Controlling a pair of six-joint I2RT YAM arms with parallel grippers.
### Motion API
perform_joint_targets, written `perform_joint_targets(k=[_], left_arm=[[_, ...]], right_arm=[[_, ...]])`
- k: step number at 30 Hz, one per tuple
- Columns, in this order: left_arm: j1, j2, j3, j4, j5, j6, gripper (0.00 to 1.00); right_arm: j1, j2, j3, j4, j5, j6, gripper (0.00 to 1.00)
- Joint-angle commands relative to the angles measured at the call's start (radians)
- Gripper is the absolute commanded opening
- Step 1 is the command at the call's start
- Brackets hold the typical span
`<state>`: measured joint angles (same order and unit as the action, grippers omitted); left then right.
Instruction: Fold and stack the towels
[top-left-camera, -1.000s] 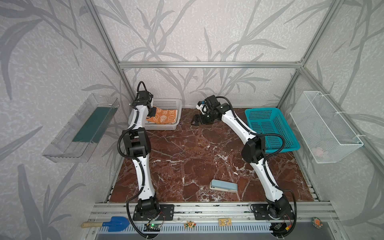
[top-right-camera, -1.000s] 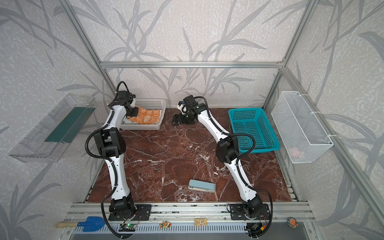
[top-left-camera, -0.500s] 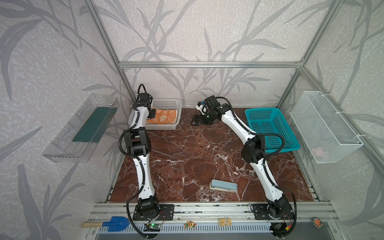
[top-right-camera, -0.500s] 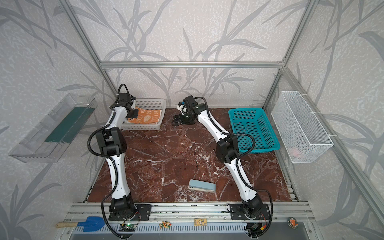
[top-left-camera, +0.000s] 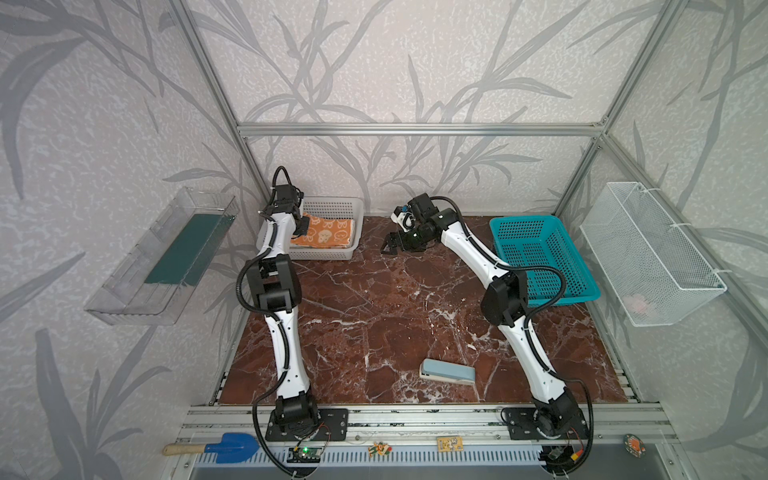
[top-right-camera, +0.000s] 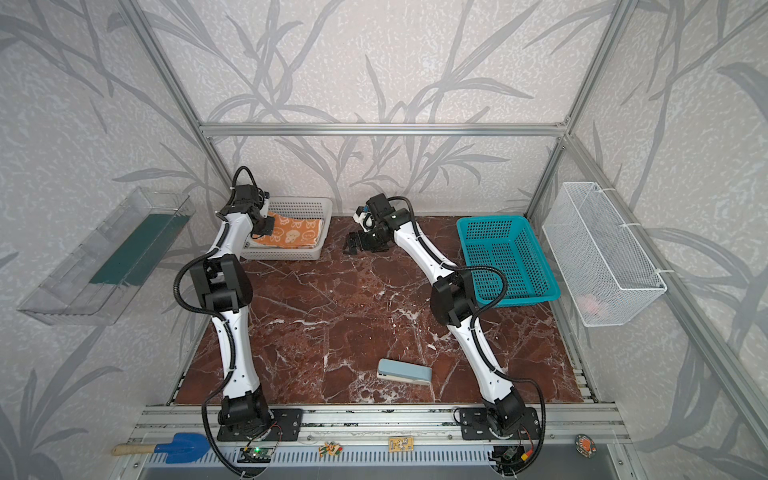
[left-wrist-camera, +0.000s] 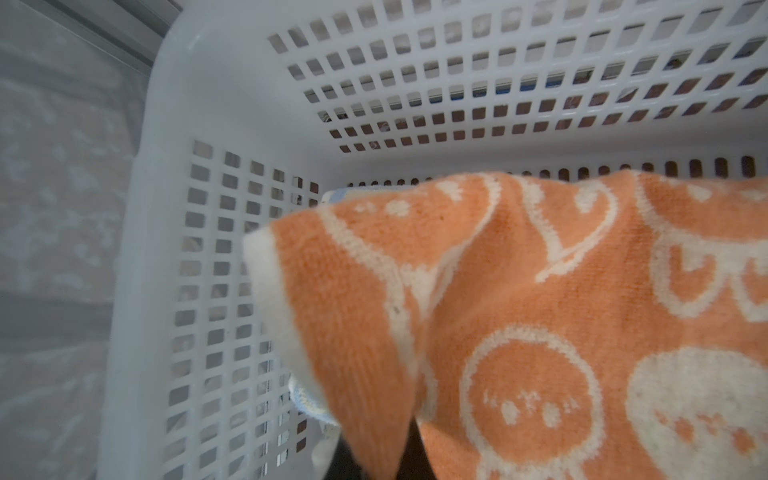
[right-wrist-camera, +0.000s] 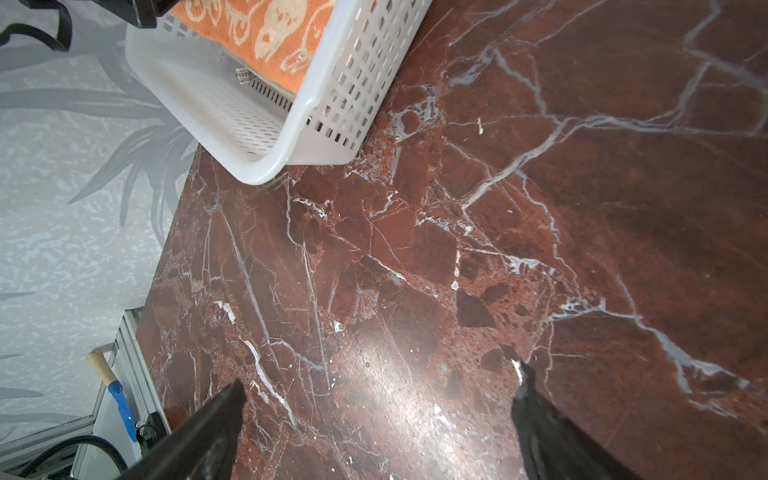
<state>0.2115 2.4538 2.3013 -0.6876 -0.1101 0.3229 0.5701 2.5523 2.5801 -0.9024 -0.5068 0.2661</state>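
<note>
Step in hand (judged): laying the top towel down on the stack in its bin.

Left end effector (top-left-camera: 304, 226): closed on the left-hand edge of the orange-and-cream animal-face towel (left-wrist-camera: 540, 291). Cloth drapes over the pinch, so the fingers barely show in the left wrist view. The towel lies in the white perforated plastic basket (top-left-camera: 332, 205) at the back left of the dark red marble worktop (top-left-camera: 374, 316). A pale blue cloth edge (left-wrist-camera: 309, 401) peeks out beneath it, probably another towel. No third one can be made out.

Right end effector (right-wrist-camera: 380, 376): jaws wide apart, empty, hovering over bare worktop just beside the basket.

Notes for doing it well:
- Lower straight down until the held edge rests on the stack; a sideways pull could drag or tip the light basket.
- Check that the lower cloth does not shift under it.
- Lay it flat on the lower cloth before letting go.
- A one-edge grip will bunch the cloth, so move slowly.
</note>
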Motion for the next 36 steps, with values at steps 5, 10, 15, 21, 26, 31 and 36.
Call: perform_joint_targets(k=[5,10,15,21,26,31,36], left_arm=[[0.013,0.008,0.004,0.033,-0.012,0.007,0.93],[0.006,-0.025,0.002,0.030,-0.021,-0.019,0.99],[-0.019,-0.113,0.005,0.030,-0.013,-0.059,0.99],[-0.079,-0.270,-0.070,0.057,0.050,-0.123,0.99],[-0.147,-0.452,-0.280,0.125,0.088,-0.165,0.99],[-0.198,-0.694,-0.641,0.278,0.124,-0.264,0.99],[-0.212,-0.973,-1.060,0.487,0.161,-0.380,0.99]], right_arm=[[0.002,0.011,0.032,-0.003,-0.019,-0.015,0.99],[0.002,-0.007,0.032,-0.013,-0.015,-0.024,0.99],[0.003,-0.059,0.034,-0.039,0.004,-0.048,0.99],[-0.020,-0.161,0.007,-0.117,0.059,-0.077,0.99],[-0.064,-0.318,-0.153,-0.154,0.157,-0.106,0.99],[-0.141,-0.578,-0.509,-0.054,0.286,-0.116,0.99],[-0.276,-0.930,-0.997,0.183,0.429,-0.084,0.99]])
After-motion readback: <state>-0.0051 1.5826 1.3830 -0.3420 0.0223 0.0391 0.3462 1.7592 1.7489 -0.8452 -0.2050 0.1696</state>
